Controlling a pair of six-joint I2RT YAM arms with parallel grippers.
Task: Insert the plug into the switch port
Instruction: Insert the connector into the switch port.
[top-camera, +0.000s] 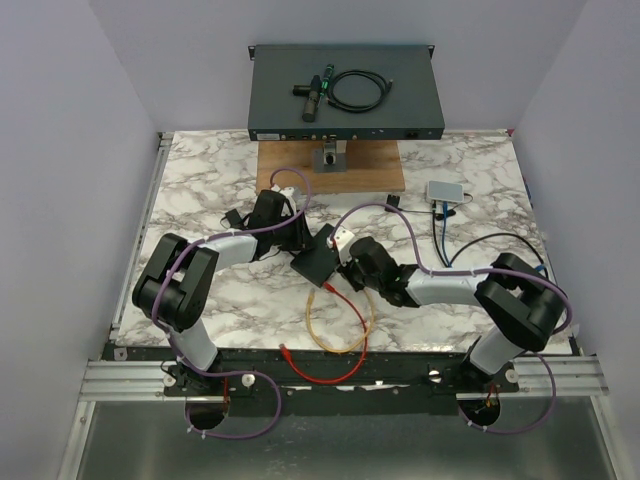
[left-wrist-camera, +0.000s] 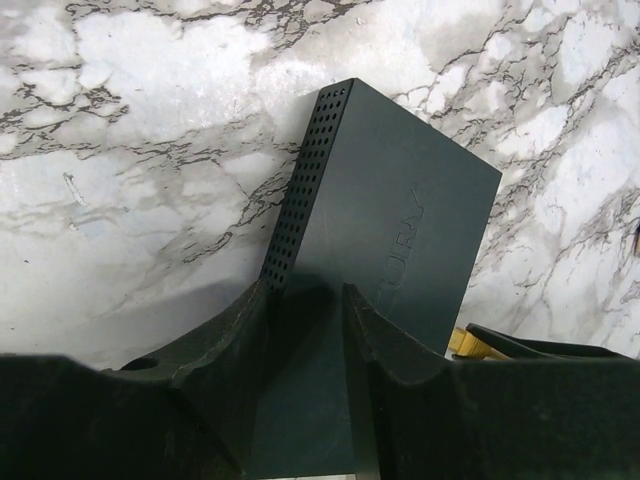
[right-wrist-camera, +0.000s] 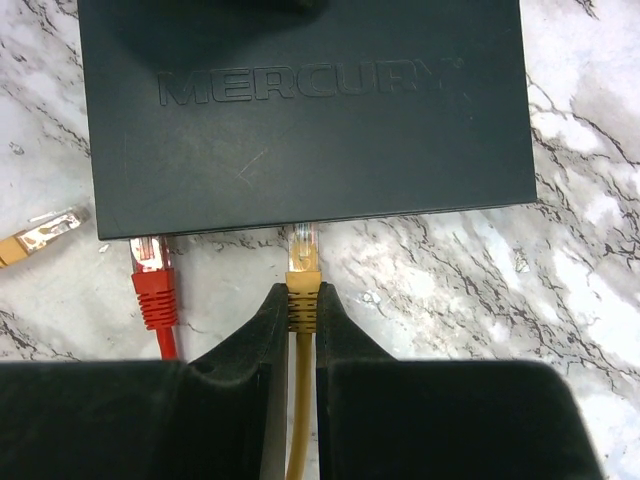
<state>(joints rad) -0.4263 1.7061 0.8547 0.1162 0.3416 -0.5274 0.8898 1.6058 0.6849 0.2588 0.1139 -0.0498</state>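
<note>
Where the plug is: the yellow plug (right-wrist-camera: 303, 262) is pinched by its boot in the right gripper (right-wrist-camera: 302, 300). It points to 12 o'clock in the right wrist view, with its clear tip at the near edge of the switch (right-wrist-camera: 300, 110). The ports are hidden under the top face, so whether it is seated cannot be told.
Right gripper: pressed together on the yellow plug's boot, one finger on each side. The yellow cable (right-wrist-camera: 296, 430) runs back between the fingers toward 6 o'clock.
Left gripper: the left gripper (left-wrist-camera: 305, 295) is closing on one end of the switch (left-wrist-camera: 400, 220), a finger on either side. The perforated side wall runs away toward 12 o'clock in the left wrist view.
Switch: a dark flat box with raised lettering on top, near the middle of the marble surface (top-camera: 200, 190). In the top view the switch (top-camera: 318, 255) sits between the left gripper (top-camera: 300, 238) at its 10 o'clock and the right gripper (top-camera: 342, 270) at its 4 o'clock.
Red plug: the red plug (right-wrist-camera: 152, 280) is at 9 o'clock of the yellow plug, its tip also at the switch's edge.
Loose yellow plug: the loose yellow plug (right-wrist-camera: 40, 235) lies flat on the surface at far 9 o'clock, apart from the switch.
Cables: the yellow cable loops at 6 o'clock of the switch in the top view. The red cable (top-camera: 335, 378) curves round below it.
Far side: a rack unit (top-camera: 345, 90) is at 12 o'clock, with a wooden board (top-camera: 330, 172) just in front. A white hub (top-camera: 446, 190) lies at 2 o'clock.
</note>
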